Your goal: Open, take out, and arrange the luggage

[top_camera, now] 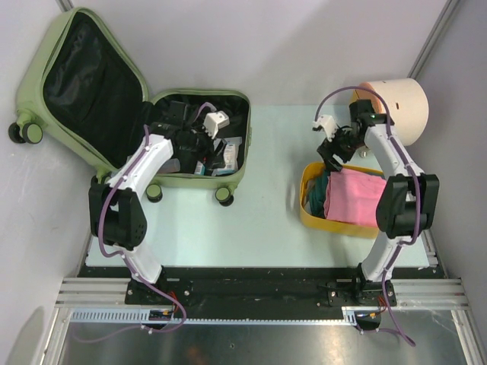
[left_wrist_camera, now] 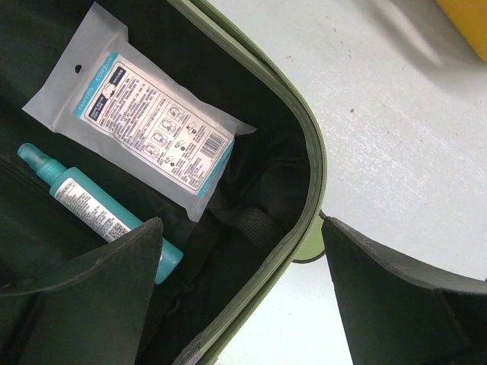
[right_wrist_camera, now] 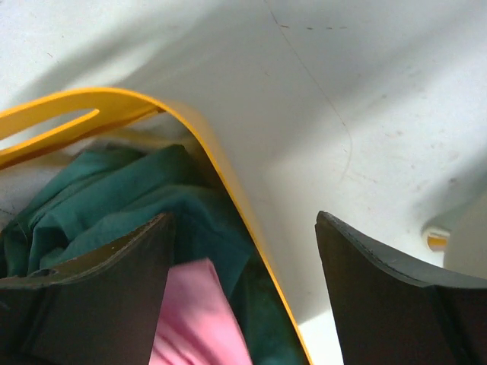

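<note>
The luggage [top_camera: 84,84] is a pale sage-green suitcase lying open at the back left, with its lid leaning on the wall and its black-lined base [top_camera: 242,156] flat on the table. Inside the base lie a white packet [left_wrist_camera: 141,133] and a teal spray bottle [left_wrist_camera: 91,209]. My left gripper [top_camera: 213,152] [left_wrist_camera: 242,228] hangs open over the base's green rim [left_wrist_camera: 304,167], holding nothing. My right gripper [top_camera: 332,150] [right_wrist_camera: 243,220] stands open and empty above the far edge of the yellow basket [top_camera: 312,209] [right_wrist_camera: 221,175].
The basket holds a green cloth [right_wrist_camera: 114,198] and a pink cloth [top_camera: 354,198] [right_wrist_camera: 198,312]. A cream drum [top_camera: 399,106] lies at the back right, close to the right arm. A few small items lie in the suitcase base. Walls close in on the left and right.
</note>
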Controlling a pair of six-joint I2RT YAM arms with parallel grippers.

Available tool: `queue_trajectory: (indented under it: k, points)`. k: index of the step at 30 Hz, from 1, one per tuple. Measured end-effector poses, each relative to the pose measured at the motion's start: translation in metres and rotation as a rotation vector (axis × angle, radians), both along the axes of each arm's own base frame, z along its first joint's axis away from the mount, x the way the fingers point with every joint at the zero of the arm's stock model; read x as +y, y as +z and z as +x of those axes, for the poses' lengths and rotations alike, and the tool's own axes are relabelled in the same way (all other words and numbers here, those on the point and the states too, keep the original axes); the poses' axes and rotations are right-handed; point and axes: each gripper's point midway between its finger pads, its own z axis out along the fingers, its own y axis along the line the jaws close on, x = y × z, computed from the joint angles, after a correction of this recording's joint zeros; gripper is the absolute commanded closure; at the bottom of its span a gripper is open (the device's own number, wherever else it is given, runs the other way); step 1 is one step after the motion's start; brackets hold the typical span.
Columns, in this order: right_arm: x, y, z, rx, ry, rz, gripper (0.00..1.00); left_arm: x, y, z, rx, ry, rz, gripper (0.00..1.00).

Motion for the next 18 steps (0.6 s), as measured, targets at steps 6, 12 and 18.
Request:
queue_trajectory:
  k: [6,12,18]
  points:
    - [0.017,-0.021,-0.002,0.058,0.055,-0.006,0.36,-0.001,-0.003,-0.003,0.008,-0.005,0.001,0.11]
    - [0.020,-0.035,-0.006,0.081,0.068,-0.007,1.00,-0.002,-0.011,-0.010,0.029,-0.011,0.008,0.11]
    - [0.007,-0.036,-0.002,0.065,0.027,-0.002,1.00,-0.002,-0.006,-0.018,0.019,-0.014,0.006,0.12]
